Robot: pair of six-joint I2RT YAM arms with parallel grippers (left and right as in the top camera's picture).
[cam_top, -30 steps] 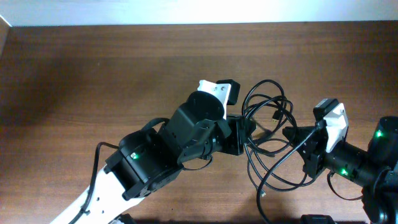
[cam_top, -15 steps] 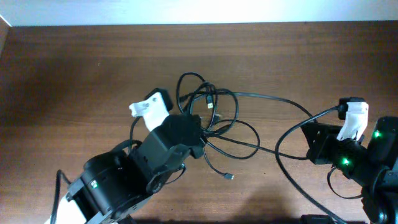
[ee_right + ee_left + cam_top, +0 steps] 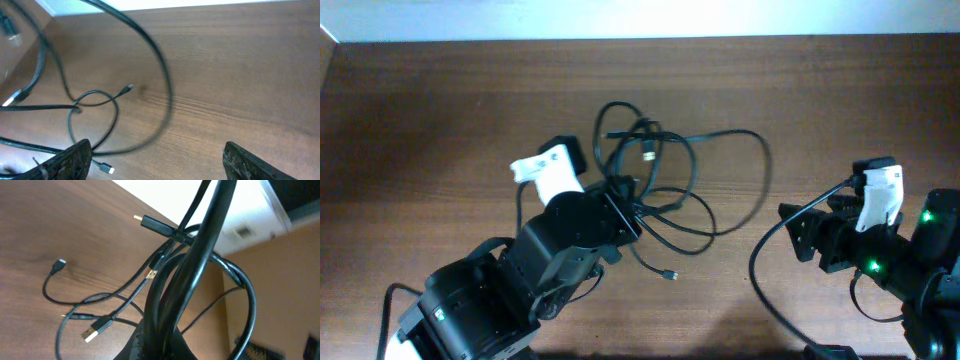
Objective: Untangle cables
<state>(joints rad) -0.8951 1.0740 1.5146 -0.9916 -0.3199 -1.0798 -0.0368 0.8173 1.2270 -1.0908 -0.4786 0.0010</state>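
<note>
Now, cables [image 3: 197, 255]: tangled at middle of table [image 3: 440, 120], several strands lifted.
Left gripper [image 3: 625, 205]: clamped on the cables.
Right gripper [image 3: 800, 235]: fingers wide apart, empty, right of cables.

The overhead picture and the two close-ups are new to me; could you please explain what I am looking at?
A robot's left arm and right arm sit at a wooden table. The overhead view looks down from above the table; the other two pictures come from a camera on each wrist. The left gripper is shut on a tangle of thin black cables, whose loose ends with small plugs hang in the air. The right gripper is open and holds nothing; its two fingers show at the bottom of its wrist picture.
</note>
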